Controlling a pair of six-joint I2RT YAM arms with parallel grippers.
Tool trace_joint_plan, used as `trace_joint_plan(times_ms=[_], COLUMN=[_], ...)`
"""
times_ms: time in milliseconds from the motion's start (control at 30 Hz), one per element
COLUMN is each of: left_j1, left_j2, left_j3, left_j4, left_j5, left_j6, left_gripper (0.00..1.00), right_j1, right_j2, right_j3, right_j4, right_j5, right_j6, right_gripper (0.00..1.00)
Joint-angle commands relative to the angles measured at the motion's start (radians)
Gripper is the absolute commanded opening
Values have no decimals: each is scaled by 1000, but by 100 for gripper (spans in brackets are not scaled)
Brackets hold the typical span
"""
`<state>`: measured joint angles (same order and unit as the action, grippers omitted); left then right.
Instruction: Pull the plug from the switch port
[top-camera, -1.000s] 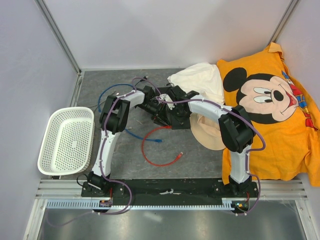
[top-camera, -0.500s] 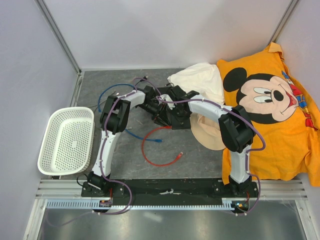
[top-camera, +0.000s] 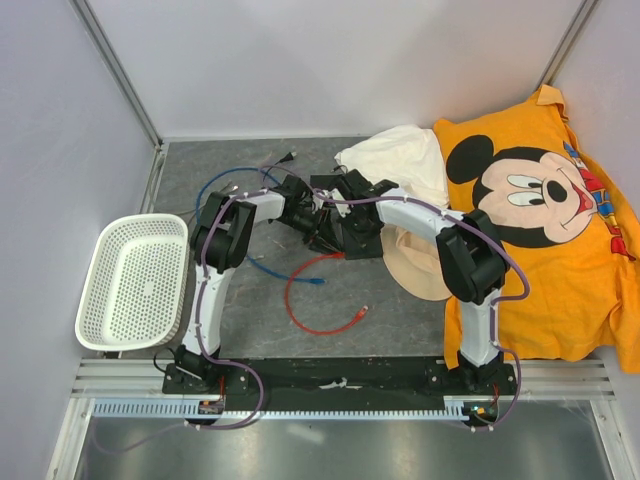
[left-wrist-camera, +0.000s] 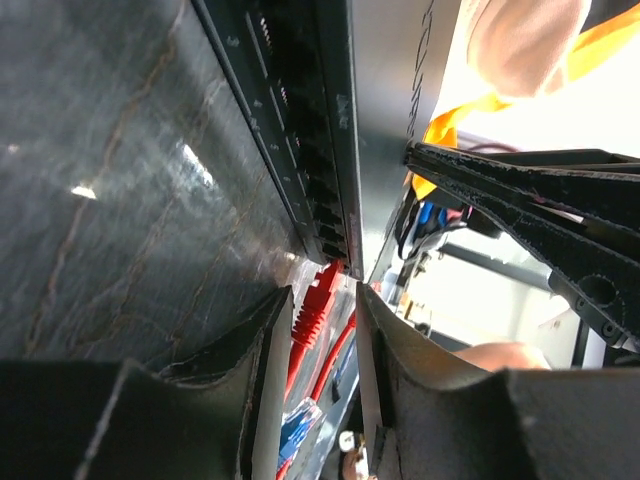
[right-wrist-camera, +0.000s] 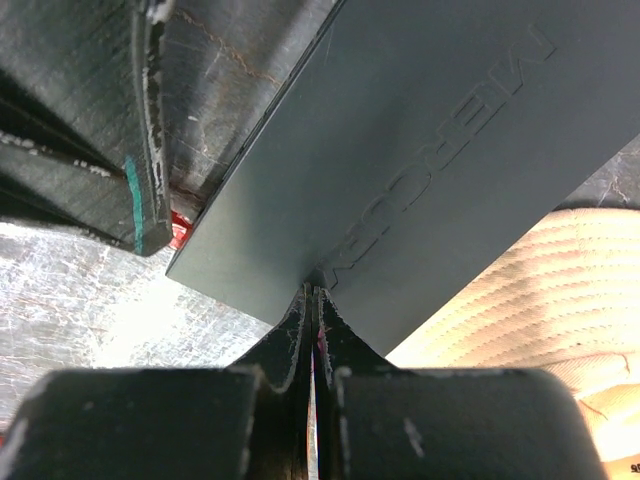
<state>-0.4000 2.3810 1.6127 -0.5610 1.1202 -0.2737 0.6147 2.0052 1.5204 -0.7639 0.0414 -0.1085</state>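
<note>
Straddling the red plug (left-wrist-camera: 316, 305) at the left wrist view's lower centre, the left hand (left-wrist-camera: 322, 293) stood parted, unclamped; the right hand (right-wrist-camera: 313, 300), clenched empty, rested against the switch (right-wrist-camera: 430, 150). Closing shallow could slip off, leaving it latched in the switch port (left-wrist-camera: 333, 255).

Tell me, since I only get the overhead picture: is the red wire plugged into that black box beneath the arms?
Observer: Yes. The left wrist camera shows the red plug seated in the switch port at the near end of the row along the box's narrow edge.
Operator: Has a claw grabbed it?
Observer: Not yet. The left gripper is open, its fingers on either side of the plug, with a gap showing on one side.
Operator: And the other arm?
Observer: Its wrist camera shows the right gripper shut, its tips against the flat top of the black box, beside the tan hat.
</note>
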Motion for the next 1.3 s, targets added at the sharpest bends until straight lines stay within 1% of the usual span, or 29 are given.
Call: trace_joint_plan(times_ms=[0,33,100,233,367,467,500,567,600,667,700,767,800,833,967,1033,1133,1167,1267], left_j1=[-28,-28,-37,-60,-71,-72,-72,-73,-72,-72,-74,-74,-73,-74,-72,-69,-63,-60,-40], left_j2=[-77,-85,-89,-83,-77,-74,-71,-65,-63,-62,-60,-59,-57,-57,-57,-57,-51,-51,-85], left_j3=[-141,-163,-192,-201,-217,-227,-229,-229,-228,-228,-226,-223,-221,-221,-217,-206,-154,-143,-157], left_j4=[258,332,366,374,388,411,418,420,421,424,424,424,426,426,421,400,279,210,182], left_j5=[-60,-56,-42,-42,-60,-57,-54,-49,-48,-49,-49,-48,-46,-48,-39,-31,-54,-80,-131], left_j6=[-177,-203,-214,-183,-202,-205,-208,-211,-213,-211,-211,-213,-214,-214,-213,-187,-96,-70,-4], left_gripper=[40,41,42,45,45,39,31,24,18,16,13,9,5,2,2,1,2,2,2], right_j1=[0,2,2,0,0,0,-3,-1,-1,-1,-1,-3,-1,-1,-3,-3,-6,-7,-10], right_j2=[67,73,86,102,110,113,113,116,118,121,122,127,129,132,138,135,132,132,129], right_j3=[23,29,41,53,57,60,60,61,63,66,66,67,67,69,72,64,47,43,35], right_j4=[29,28,29,28,29,28,28,28,28,29,28,28,26,26,25,25,26,23,23], right_j5=[-23,-25,-23,-32,-37,-38,-40,-38,-38,-38,-38,-38,-38,-38,-38,-37,-38,-38,-38], right_j6=[27,27,27,32,36,41,41,43,43,43,44,44,44,46,43,38,39,40,41], right_gripper=[0,0,0,0,0,0,0,0,0,0,0,0,0,0,0,0,0,0,0])
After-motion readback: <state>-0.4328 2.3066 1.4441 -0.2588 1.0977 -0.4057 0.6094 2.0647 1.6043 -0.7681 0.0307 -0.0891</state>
